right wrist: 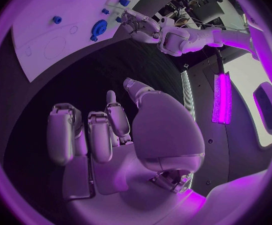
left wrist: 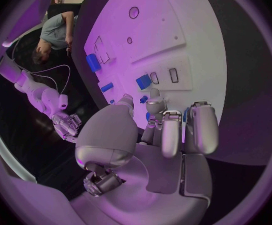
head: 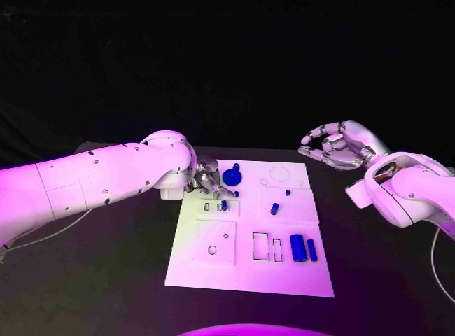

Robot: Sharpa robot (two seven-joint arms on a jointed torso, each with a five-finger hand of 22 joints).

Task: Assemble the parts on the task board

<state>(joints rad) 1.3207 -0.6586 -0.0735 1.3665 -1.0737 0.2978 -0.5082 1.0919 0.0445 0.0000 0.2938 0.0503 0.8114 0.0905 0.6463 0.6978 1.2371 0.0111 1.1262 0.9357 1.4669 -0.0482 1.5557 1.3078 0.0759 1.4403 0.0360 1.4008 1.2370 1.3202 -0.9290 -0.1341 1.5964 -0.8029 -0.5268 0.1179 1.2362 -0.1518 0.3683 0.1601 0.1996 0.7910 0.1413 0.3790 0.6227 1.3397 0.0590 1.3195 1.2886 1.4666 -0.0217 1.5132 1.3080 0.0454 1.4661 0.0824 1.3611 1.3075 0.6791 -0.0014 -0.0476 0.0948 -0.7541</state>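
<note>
While the left hand [head: 209, 178] hovers low at the flat white plastic task board's [head: 250, 276] far-left corner, fingers bent around small blue parts [head: 234, 176], apparently for seating, grip unclear | right hand [head: 335, 146] idles off-board above the black desk [head: 106, 280], fingers loosely curled, empty.

i see two thick white arms with smooth rounded shells, the left arm [head: 96, 178] dotted with small dark screws along its casing, the right arm [head: 419, 192] built of bulbous segments. each ends in a silver metallic hand: the left hand [head: 206, 176] near the frame's centre, the right hand [head: 335, 145] at upper right. their fingers [left wrist: 171, 132] are rounded, glossy and capsule-shaped. thin cables trail beneath both arms.
</note>
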